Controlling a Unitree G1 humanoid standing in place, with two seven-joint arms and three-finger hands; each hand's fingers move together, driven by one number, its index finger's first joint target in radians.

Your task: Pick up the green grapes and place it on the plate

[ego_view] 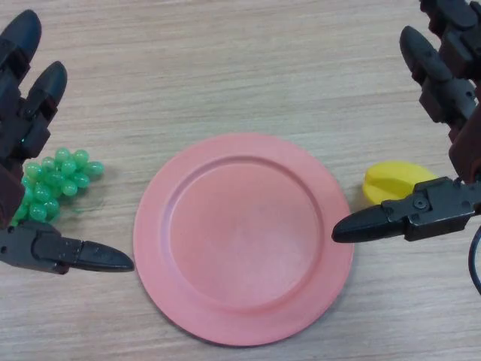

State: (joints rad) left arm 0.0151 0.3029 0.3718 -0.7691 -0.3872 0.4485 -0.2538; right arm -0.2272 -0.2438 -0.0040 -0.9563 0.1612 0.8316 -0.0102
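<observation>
Pink plate (243, 239) at centre; green grapes (54, 183) at 9 o'clock under released left hand (26, 135); right hand (443, 135) released over yellow object (391, 180) at 3 o'clock.

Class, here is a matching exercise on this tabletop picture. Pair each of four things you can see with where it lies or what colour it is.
Things:
1. green grapes
2. plate
3. yellow object
4. left hand

Descriptions:
A. pink, in the middle of the table
B. black, at the view's left edge, above the grapes
C. right of the plate, partly behind the right hand
D. left of the plate, on the wood

Pairs: 1-D, 2-A, 3-C, 4-B
</observation>
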